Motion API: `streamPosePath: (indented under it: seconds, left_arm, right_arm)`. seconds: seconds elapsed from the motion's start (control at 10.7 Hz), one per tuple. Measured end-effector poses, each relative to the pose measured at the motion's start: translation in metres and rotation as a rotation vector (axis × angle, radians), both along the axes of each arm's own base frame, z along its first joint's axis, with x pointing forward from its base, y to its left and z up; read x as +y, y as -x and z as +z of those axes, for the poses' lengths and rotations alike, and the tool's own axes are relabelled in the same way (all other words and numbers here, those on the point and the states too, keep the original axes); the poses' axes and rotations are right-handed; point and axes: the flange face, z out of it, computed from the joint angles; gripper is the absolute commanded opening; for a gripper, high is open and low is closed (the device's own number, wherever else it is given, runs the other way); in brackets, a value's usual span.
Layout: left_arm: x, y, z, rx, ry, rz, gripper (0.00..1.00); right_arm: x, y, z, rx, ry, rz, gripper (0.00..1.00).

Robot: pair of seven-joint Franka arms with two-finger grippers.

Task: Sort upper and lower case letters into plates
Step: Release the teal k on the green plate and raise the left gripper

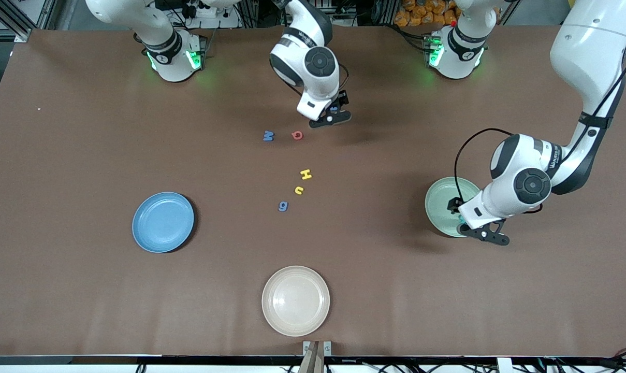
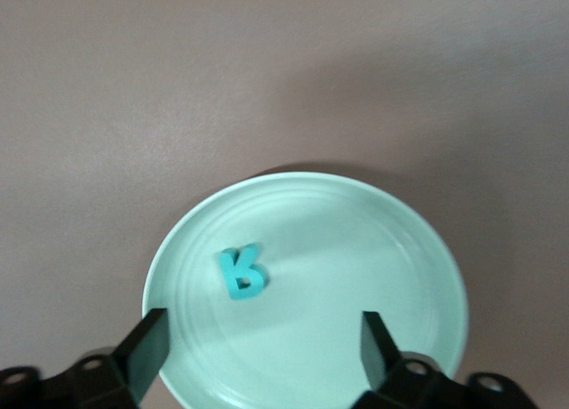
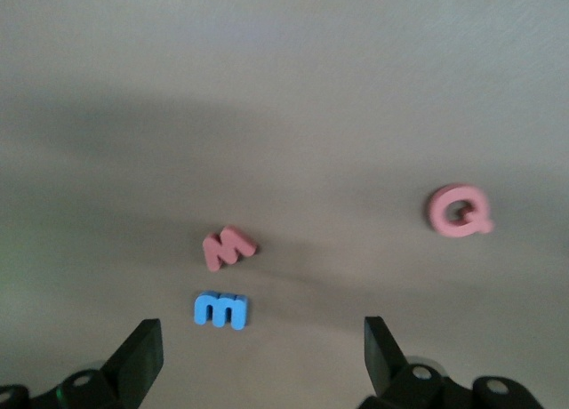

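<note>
Item: small teal foam letter [image 2: 241,272], lying in the pale mint green round plate [image 2: 400,249]. Left end effector [image 2: 258,351] wide, empty, over that plate; placement done. Right end effector [image 3: 258,356] wide over the blue foam letter; next, descend and pinch.

Left hand [image 2: 258,347] open, hovering; right hand [image 3: 258,356] open, hovering

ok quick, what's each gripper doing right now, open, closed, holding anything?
Left gripper: open, empty, over the green plate; teal letter lies in it.
Right gripper: open, empty, over the letters on the table.
</note>
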Motion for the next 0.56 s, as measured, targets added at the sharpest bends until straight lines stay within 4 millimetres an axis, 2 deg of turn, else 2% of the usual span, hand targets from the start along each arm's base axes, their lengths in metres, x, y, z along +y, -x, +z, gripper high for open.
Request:
streamPosePath:
  seconds: [0.28,0.47,0.56]
  left_arm:
    - [-0.028,-0.009,0.091,0.022,-0.051,-0.025,1.0]
    - [-0.032,-0.016,0.152,0.02,-0.069,-0.011,1.0]
    - [-0.027,-0.02,0.173,0.012,-0.072,0.004,1.0]
  right_arm:
    - [0.012,0.035,-0.013,0.0,0.014,-0.014,1.0]
    - [0.017,0.044,-0.016,-0.005,0.014,-0.049,1.0]
    - [0.02,0.047,-0.021,-0.01,0.009,-0.079,1.0]
